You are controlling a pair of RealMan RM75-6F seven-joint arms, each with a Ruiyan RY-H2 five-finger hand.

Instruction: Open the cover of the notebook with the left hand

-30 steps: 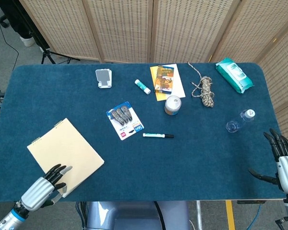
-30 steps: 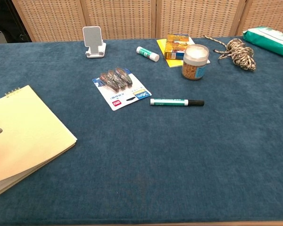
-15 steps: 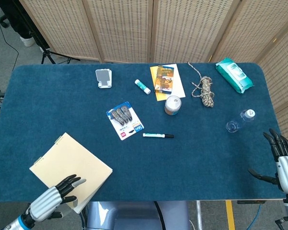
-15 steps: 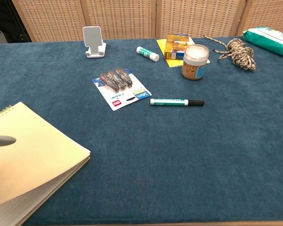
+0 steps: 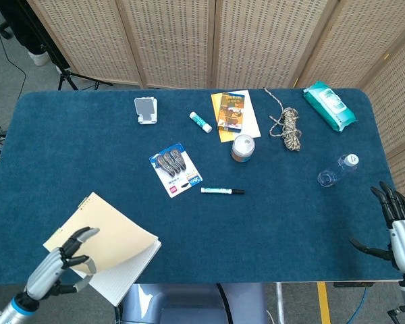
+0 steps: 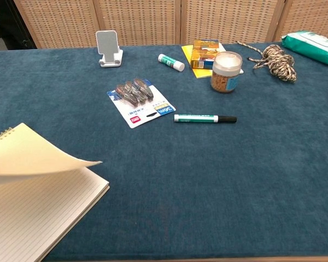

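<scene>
Notebook [image 5: 111, 260] sits at our near-left table [image 5: 270, 229] corner, overhanging the front edge, its cover [image 6: 35, 155] lifted and curling above the lined page [image 6: 38, 213]. Our left hand [image 5: 59, 260] grips that cover at its near-left edge. Our right hand [image 5: 395, 226] rests with fingers spread, holding nothing, at the near-right corner.

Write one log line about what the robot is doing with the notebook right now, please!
step: opening cover | left hand: lifting cover | notebook: partly open, lined page showing | right hand: empty, fingers apart
</scene>
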